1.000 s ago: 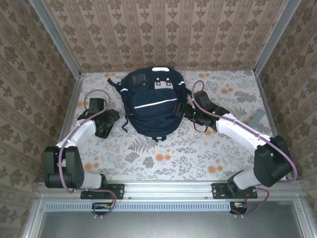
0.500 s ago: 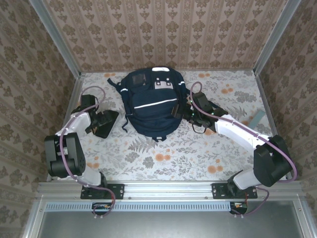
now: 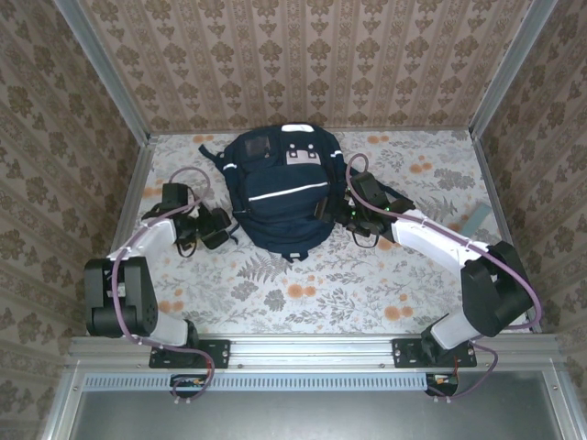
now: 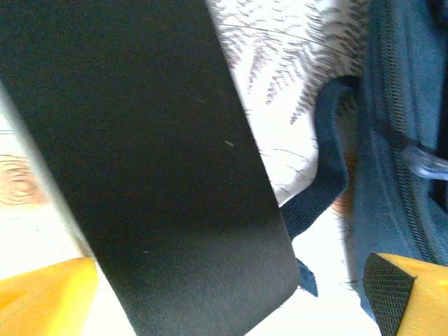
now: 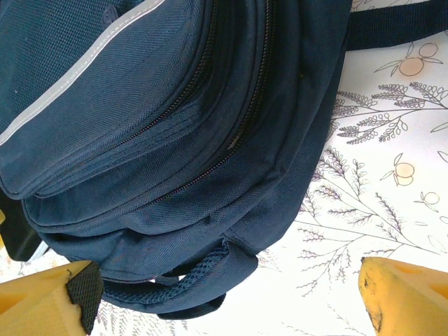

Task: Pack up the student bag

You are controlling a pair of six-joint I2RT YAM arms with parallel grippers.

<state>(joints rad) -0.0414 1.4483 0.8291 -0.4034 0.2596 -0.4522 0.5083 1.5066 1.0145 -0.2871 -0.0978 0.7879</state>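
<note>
- Three walls (image 3: 303, 64) papered in a brown and cream pattern close the booth on the left, far and right sides, with bare metal posts (image 3: 101, 69) in the far corners.
- One table (image 3: 303, 293) fills the floor of it, covered in a pale cloth printed with grey ferns and orange flowers. A metal rail (image 3: 312, 348) runs along its near edge, where both arms are bolted.
- A small pale blue-grey strip (image 3: 477, 220) lies on the cloth close to the right wall, well apart from everything else.
- The student bag (image 3: 275, 225) lies flat in the middle of the table, towards the far wall, between the two arms.
- Its long axis runs near to far. The end with the grey-white patches (image 3: 298, 156) points to the far wall and the rounded end points to the near edge.
- Its white stripe (image 3: 275, 194) crosses the front on a slight slant, higher on the right.
- The left gripper (image 3: 218, 227) sits just beside the bag's left flank with its yellow fingers spread wide. In the left wrist view a flat dark slab (image 4: 161, 161) lies between them, clear of the right-hand pad; I cannot tell what it is.
- The right gripper (image 3: 341, 209) is at the bag's right flank, jaws wide apart and gripping nothing. In its wrist view the bag's zips (image 5: 210, 154) look closed.
</note>
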